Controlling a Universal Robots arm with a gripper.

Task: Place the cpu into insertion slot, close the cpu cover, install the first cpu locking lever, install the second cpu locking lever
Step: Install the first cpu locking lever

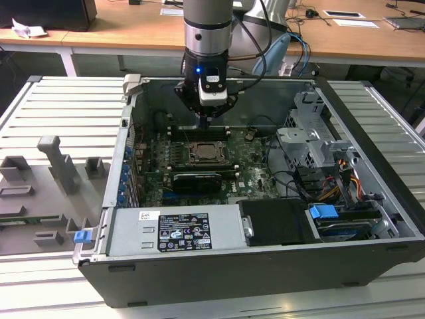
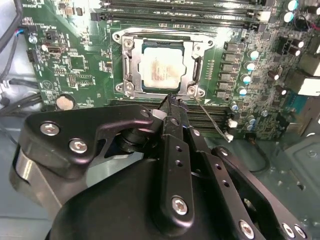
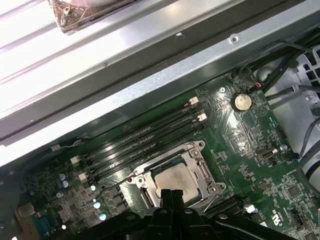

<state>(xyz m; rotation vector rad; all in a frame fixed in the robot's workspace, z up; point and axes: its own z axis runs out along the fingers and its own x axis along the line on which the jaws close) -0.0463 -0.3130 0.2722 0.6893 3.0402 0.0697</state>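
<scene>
- The case (image 1: 219, 282) lies open on the ribbed grey worktop (image 1: 60, 106), about midway between the worktop's side edges.
- The green board (image 1: 255, 166) covers the case floor.
- The slot (image 1: 191, 156) sits near the middle of the board, between two banks of long black memory slots (image 2: 180, 15).
- The cpu (image 2: 161, 70) is seated in the slot with its pale metal face up. The first wrist view shows it (image 3: 175, 181) square to the slot rim.
- The cover (image 2: 131, 60) lies flat over the slot, and the cpu face shows through its square window.
- One thin wire lever (image 2: 212, 120) leaves a corner of the cover at a slant. It crosses the adjacent memory slots and does not lie along the cover's side.
- The tool (image 1: 204, 121) hangs from the arm (image 1: 207, 26) above the board, just beside the slot.
- The tool's fingers are pressed together, with nothing between them.
- In the second wrist view the tool tip (image 2: 172, 101) stands at the cover's edge, near the corner where the lever starts. Whether it touches the cover cannot be told.
- In the first wrist view the tool tip (image 3: 172, 192) overlaps the edge of the cover.
- A coin cell (image 3: 242, 101) sits on the board, well apart from the slot.
- The grey power supply (image 1: 176, 229) lies along the case edge nearest the exterior view.
</scene>
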